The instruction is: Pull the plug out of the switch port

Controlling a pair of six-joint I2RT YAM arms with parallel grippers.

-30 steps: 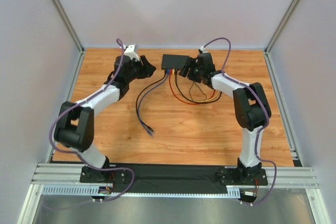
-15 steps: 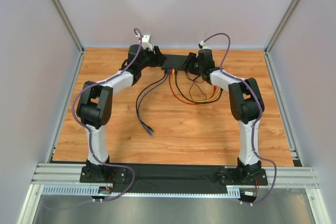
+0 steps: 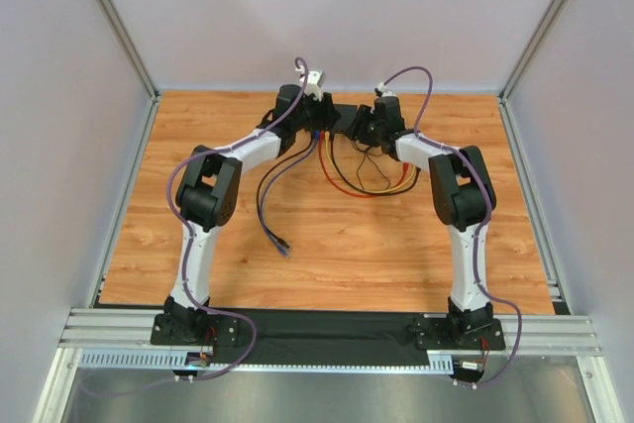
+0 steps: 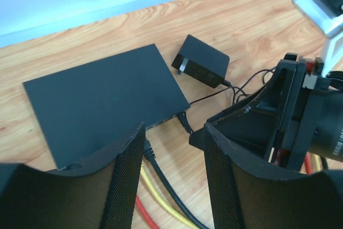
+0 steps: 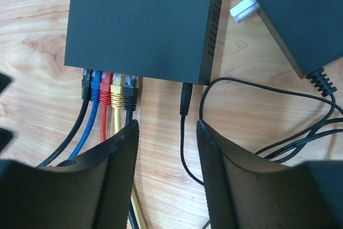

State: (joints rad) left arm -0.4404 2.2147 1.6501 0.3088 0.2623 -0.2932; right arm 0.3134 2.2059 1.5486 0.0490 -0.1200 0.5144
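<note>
Top: switch (image 3: 339,112) at far centre of surface (image 3: 327,235), both arms over it
Left wrist: left claw (image 4: 174,170) apart, empty, above switch edge; should brace the box
Right wrist: right claw (image 5: 163,172) apart, short of plugs (image 5: 110,89); centre on one, clamp its body, pull straight back

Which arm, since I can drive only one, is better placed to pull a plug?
Right. On the right arm, the open jaws face the socket side of the switch squarely, with the plugs just ahead. On the left arm, the jaws meet the switch at a corner, plugs mostly hidden.
</note>
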